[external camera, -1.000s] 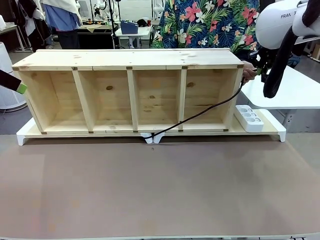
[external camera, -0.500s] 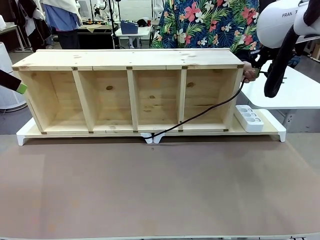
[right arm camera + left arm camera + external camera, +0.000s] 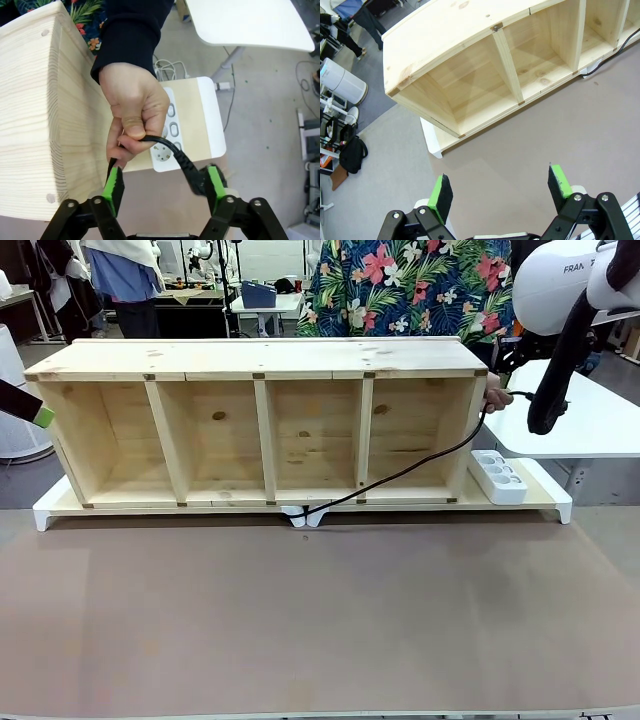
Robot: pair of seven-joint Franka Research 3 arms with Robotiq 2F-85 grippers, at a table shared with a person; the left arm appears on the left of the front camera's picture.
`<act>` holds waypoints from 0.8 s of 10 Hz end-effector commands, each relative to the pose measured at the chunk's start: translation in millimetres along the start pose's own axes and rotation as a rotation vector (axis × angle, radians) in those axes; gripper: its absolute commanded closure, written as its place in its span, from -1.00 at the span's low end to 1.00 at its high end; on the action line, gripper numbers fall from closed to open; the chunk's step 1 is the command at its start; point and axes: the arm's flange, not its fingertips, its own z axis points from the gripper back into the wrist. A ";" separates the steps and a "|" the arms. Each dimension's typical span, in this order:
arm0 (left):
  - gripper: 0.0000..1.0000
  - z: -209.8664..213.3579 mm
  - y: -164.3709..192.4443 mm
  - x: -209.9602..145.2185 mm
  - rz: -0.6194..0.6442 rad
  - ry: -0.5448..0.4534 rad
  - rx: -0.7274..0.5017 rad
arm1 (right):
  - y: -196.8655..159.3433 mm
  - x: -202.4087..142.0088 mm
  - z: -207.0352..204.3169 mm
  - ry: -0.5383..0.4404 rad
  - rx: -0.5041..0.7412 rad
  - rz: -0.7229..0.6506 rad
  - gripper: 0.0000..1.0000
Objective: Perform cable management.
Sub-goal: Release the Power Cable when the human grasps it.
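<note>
- Fingers of the right gripper (image 3: 164,186) stand spread wide, gripping nothing.
- Between them runs the cable (image 3: 172,152); its plug (image 3: 196,179) lies against the right-hand pad.
- A person's hand (image 3: 132,112) just above the fingers pinches the cable.
- Beyond it are the power strip (image 3: 170,132) and wooden shelf (image 3: 45,115).
- Left gripper (image 3: 501,192) fingers also stand apart and empty, over the brown bench (image 3: 530,135).

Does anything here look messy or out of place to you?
Only the cable: it trails loose from under the wooden shelf, slants across its rightmost compartment and up past the end to the person's hand. Its plug hangs unplugged above the power strip, between the open right gripper's pads.
</note>
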 end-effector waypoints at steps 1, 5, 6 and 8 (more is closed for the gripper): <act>-1.00 -1.3 0.1 1.8 0.000 -0.010 0.003 | 0.1 0.7 3.3 0.008 -0.021 0.002 -1.00; -1.00 -1.3 0.1 1.8 0.000 -0.010 0.003 | -0.1 -0.1 -0.1 0.001 0.000 0.000 -1.00; -1.00 -1.3 0.1 1.8 0.000 -0.010 0.003 | -0.1 -0.1 -0.1 0.001 0.000 0.000 -1.00; -1.00 -1.3 0.1 1.8 0.000 -0.010 0.003 | -0.1 -0.1 -0.1 0.001 0.000 0.000 -1.00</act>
